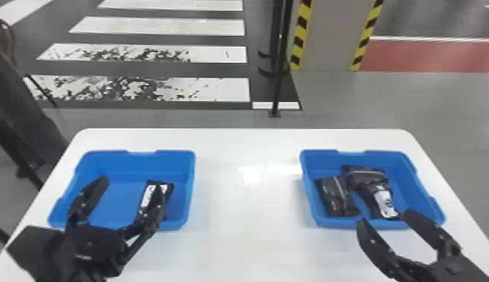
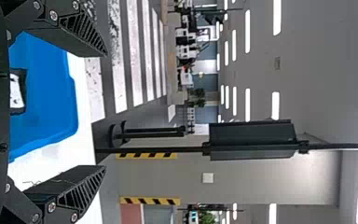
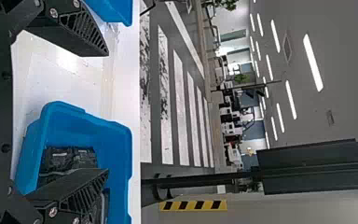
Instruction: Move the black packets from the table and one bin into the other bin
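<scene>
Head view: white table (image 1: 251, 240) with two blue bins set well apart on it, white tabletop running between them.
Left bin (image 1: 105, 163): on the table's left side; a labelled packet (image 1: 148, 195), black with white print area, lies inside, toward the bin's right wall. Part of it is hidden behind a gripper finger.
Right bin (image 1: 412, 182): on the table's right side; three black packets seen inside. One left packet (image 1: 334, 195) lies by the left wall, one back packet (image 1: 362, 173) farther in, and one white-labelled packet (image 1: 384, 200) runs toward the near wall. The last two overlap.
Left claw: left gripper (image 1: 132, 188) hangs at the left bin, fingers spread wide, one of them in front of the labelled packet as seen from the head.
Left wrist view: left gripper (image 2: 106, 111) has its two fingertips well apart; the labelled packet and the blue bin show beyond the palm.
Right claw: right gripper (image 1: 383, 220) is by the near edge of the right bin, fingers wide.
Right wrist view: right gripper (image 3: 108, 112) fingertips stand well apart; one finger covers part of the packets.
Behind the table: black post (image 1: 279, 75), grey pillar (image 1: 326, 37) with yellow-and-black edges, white floor stripes (image 1: 221, 90).
</scene>
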Tool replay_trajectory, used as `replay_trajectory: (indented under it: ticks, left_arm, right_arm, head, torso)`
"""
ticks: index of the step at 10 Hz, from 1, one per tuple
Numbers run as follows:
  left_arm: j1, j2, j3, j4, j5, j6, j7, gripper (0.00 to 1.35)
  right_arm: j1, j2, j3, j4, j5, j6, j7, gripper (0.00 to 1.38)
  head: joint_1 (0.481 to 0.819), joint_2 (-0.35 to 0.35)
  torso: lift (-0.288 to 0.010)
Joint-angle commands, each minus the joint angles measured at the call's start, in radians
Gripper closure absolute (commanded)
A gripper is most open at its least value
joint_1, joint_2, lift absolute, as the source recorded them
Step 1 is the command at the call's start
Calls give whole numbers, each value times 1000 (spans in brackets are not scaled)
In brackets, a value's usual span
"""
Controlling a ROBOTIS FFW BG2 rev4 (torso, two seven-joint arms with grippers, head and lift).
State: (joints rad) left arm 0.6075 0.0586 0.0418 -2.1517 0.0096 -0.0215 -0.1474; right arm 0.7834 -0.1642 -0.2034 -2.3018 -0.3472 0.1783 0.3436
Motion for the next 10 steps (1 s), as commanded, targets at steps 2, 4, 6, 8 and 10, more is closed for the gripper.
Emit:
replay_trajectory:
  ticks: [2, 4, 6, 8, 10]
  left_arm:
    - [-122, 7, 18, -2, -49, 323, -78, 180]
    - [-212, 18, 22, -4, -95, 544, -118, 180]
    - [-271, 29, 10, -2, -115, 691, -132, 180]
    - [-308, 37, -8, -2, -131, 780, -132, 180]
    - [-362, 43, -26, 40, -137, 861, -138, 180]
  right_arm:
    - [2, 0, 0, 8, -6, -2, 0, 140]
    - [-8, -1, 8, 21, -6, -2, 0, 140]
    - [-15, -5, 18, 28, -8, -2, 3, 140]
    - [-30, -8, 30, 43, -12, -2, 9, 140]
    - [-40, -11, 36, 52, -16, -2, 18, 140]
  head:
    - [695, -32]
    - [695, -25]
    - [695, -6]
    - [695, 4]
    - [695, 9]
  torso:
    - [-110]
    - [-110]
    - [-110]
    - [-110]
    - [-110]
